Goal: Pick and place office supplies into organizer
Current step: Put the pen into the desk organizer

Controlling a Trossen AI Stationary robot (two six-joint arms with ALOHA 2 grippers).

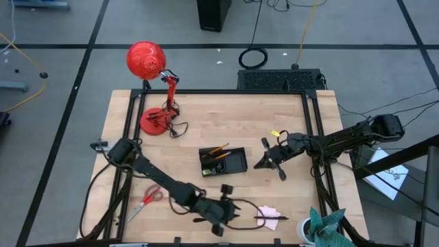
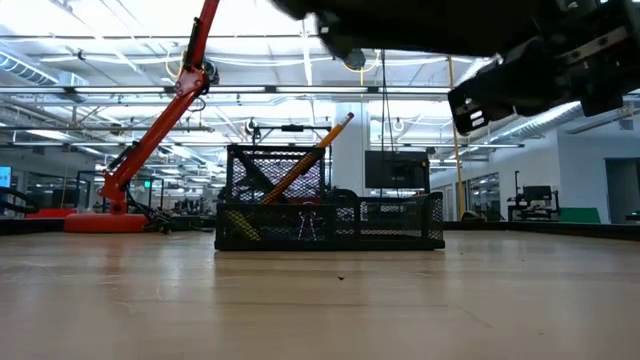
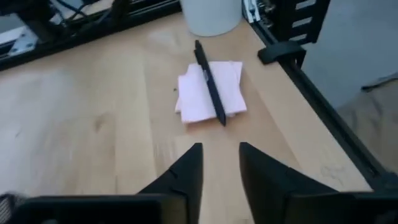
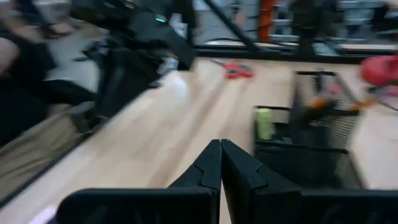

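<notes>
Hovering: left end effector [image 3: 219, 163] above the table [image 1: 288, 206], fingers spread, empty.
Black pen [image 3: 210, 83] lies across pink sticky-note pad [image 3: 209, 91] just ahead; no writing legible. Right end effector [image 4: 221, 163] pressed together beside the organizer [image 1: 223, 161].

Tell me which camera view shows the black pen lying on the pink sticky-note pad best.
The left wrist view: the black pen lies diagonally across the pink sticky-note pad, both clear and unobstructed ahead of the left gripper. The high view shows pen and pad only small. The low and right wrist views do not show them.
</notes>
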